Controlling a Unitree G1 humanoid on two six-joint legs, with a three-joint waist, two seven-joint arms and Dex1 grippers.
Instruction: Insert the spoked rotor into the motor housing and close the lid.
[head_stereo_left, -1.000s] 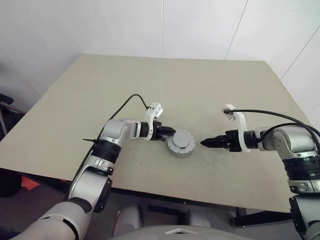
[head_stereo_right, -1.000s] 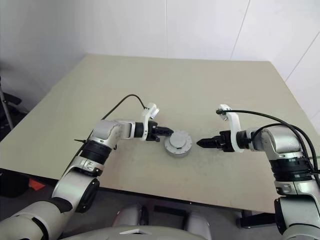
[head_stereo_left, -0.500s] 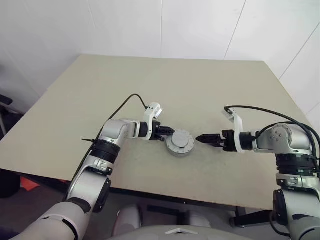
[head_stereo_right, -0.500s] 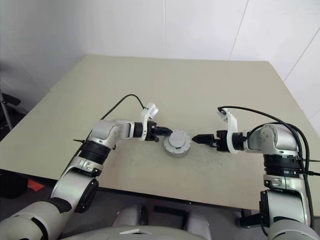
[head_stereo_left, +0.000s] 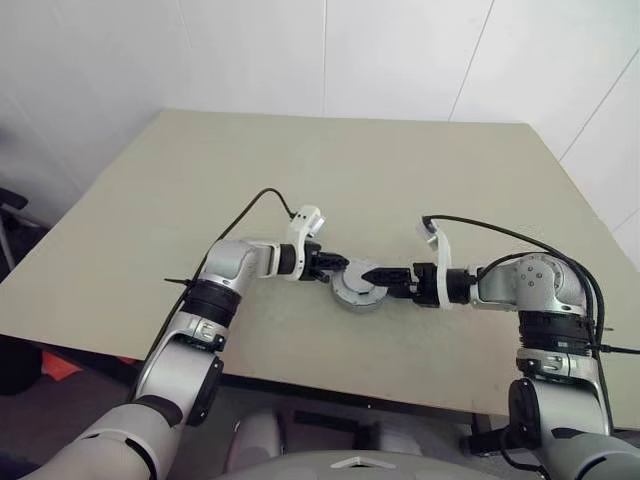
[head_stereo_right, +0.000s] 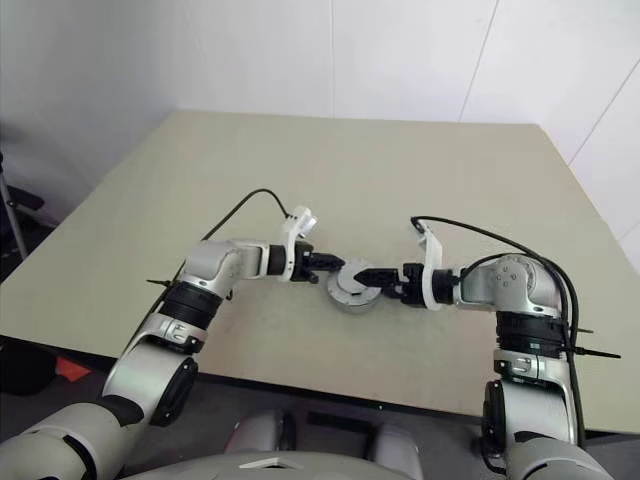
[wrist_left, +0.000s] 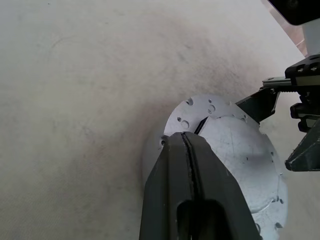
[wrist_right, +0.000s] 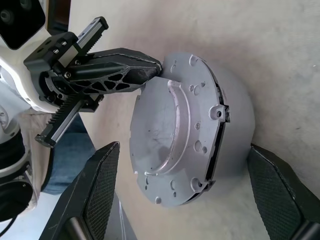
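Lid (wrist_right: 172, 135) sits grey face up on the motor housing (wrist_right: 235, 125), which rests near the middle of the counter (head_stereo_left: 200, 190). It looks skewed, one edge lifted with a dark gap beneath, so closing seems unfinished and pressing it flush remains. Whether the rotor is inside cannot be told. Left claw (head_stereo_left: 341, 264), fingers together, touches the lid's rim. Right claw (head_stereo_left: 374, 275), fingers wide apart, straddles the assembly from the opposite side, gripping nothing yet. Count: one housing, one lid, two claws, one counter

1 motor housing (head_stereo_left: 358, 290), 1 lid (wrist_right: 170, 135), 2 pincers
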